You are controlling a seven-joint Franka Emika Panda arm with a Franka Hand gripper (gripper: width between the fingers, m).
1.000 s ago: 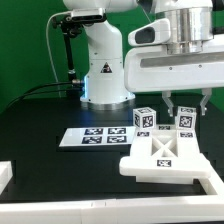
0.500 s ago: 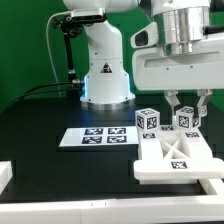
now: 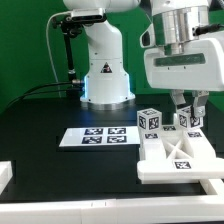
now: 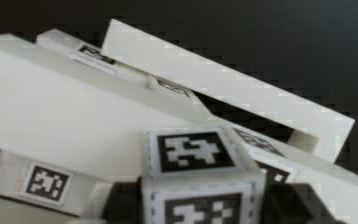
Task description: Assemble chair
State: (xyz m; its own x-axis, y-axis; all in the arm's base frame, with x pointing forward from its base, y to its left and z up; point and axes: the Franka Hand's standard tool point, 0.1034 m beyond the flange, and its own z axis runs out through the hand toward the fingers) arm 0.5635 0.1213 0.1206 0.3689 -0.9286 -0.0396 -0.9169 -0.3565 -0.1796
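Observation:
The chair's flat cross-braced panel (image 3: 176, 160) lies on the black table at the exterior view's right, with two tagged white blocks standing at its far edge. My gripper (image 3: 188, 120) comes down over the right-hand block (image 3: 188, 119) with a finger on each side and is shut on it. The other block (image 3: 150, 120) stands free to its left. In the wrist view the held block (image 4: 202, 170) sits between my dark fingers (image 4: 130, 198), my gripper (image 4: 202, 205) is around it, and the white panel (image 4: 60, 110) with a tag spreads beyond.
The marker board (image 3: 97, 137) lies flat left of the panel. The robot's white base (image 3: 104, 70) stands behind it. White rails (image 3: 6, 174) border the table's near side. A long white strip (image 4: 229, 80) forms one edge of the panel.
My gripper has turned, and the panel and both blocks have turned with it.

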